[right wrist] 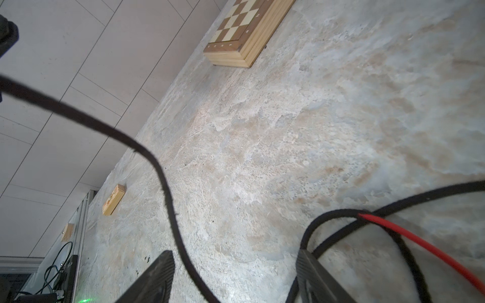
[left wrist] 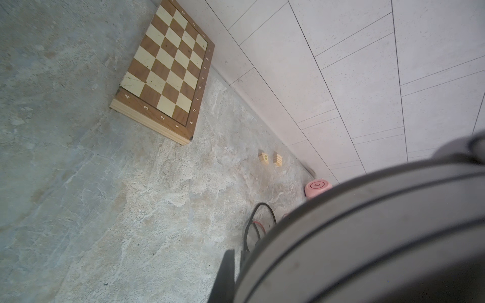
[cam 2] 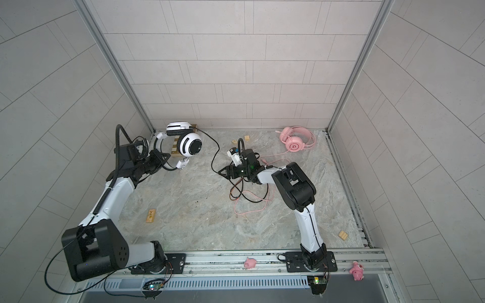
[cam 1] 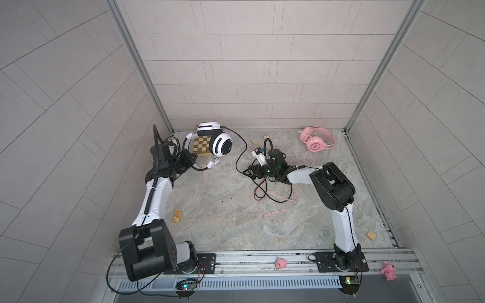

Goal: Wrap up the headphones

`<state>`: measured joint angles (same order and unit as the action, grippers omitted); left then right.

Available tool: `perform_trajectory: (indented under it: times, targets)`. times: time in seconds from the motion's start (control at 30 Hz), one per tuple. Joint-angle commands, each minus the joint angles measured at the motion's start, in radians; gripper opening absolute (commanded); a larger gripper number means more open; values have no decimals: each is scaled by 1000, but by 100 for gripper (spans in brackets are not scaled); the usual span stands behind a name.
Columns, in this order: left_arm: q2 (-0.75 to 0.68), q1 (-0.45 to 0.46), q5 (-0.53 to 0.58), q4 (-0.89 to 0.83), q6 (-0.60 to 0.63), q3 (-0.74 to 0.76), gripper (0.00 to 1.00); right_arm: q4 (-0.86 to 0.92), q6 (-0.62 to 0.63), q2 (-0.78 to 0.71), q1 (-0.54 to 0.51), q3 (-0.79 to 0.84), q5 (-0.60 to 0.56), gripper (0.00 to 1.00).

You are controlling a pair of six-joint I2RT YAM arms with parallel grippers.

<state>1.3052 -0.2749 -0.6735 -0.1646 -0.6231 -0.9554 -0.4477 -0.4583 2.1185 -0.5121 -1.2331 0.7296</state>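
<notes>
So the white, black-striped headphones hang by the headband from the clamped left pincer, while the right pincer gapes wide around the black cord.

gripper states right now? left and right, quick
Left gripper: shut on the white headphones, at the headband.
Right gripper: open; black cord passes between its jaws, unpinched.

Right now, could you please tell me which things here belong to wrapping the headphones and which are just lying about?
For the job:
- white headphones, lifted off the table
- their black cord

Lying about:
- pink headphones
- pink cord
- chessboard
- wooden blocks
- pink pig toys on the front rail
</notes>
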Motion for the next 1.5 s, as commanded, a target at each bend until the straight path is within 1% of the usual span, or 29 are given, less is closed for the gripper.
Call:
perform_trajectory:
  times: [0.0,0.07,0.13,0.2,0.27,0.33,0.4,0.43,0.57,0.67,0.73,0.8,0.87,1.0,1.13,1.23,1.37,1.47]
  targets:
    - [-16,-6,-43,74,-27,-4,0,-30,-22,-33,8,17,24,76]
    - [-15,-6,-43,74,-27,-4,0,39,27,-28,-1,-2,13,76]
    - [-17,-6,-42,74,-27,-3,0,144,113,-29,-19,-27,-22,75]
    - [-15,-5,-43,74,-27,-3,0,260,209,-37,-48,-50,-99,75]
    - [-15,-6,-43,74,-27,-4,0,315,258,-37,-66,-61,-174,73]
    - [-16,-6,-43,74,-27,-4,0,335,271,-31,-75,-63,-217,68]
    - [-15,-5,-42,73,-27,-2,0,323,266,-28,-75,-59,-219,60]
    - [-15,-5,-41,74,-27,-2,0,322,261,-28,-75,-59,-218,53]
    - [-15,-6,-42,74,-27,-4,0,322,255,-40,-78,-56,-213,21]
    - [-14,-5,-40,73,-26,-3,0,327,248,-79,-81,-34,-214,8]
    - [-14,-6,-38,73,-26,-2,0,336,246,-125,-85,-8,-229,6]
    - [-15,-5,-34,71,-27,-2,0,388,246,-180,-93,12,-297,3]
    - [-14,-6,-25,64,-25,-3,0,508,239,-247,-110,11,-427,1]
    - [-21,-4,-3,31,-12,-10,0,732,271,-355,-153,-6,-538,1]
    - [-43,3,33,-3,11,-17,0,947,329,-469,-220,-41,-659,1]
    - [-64,21,84,-56,49,-35,0,1081,354,-541,-281,-79,-748,1]
    - [-106,84,212,-162,134,-72,0,1198,399,-623,-376,-124,-868,1]
    - [-120,107,320,-232,170,-94,0,1282,394,-675,-421,-172,-900,1]
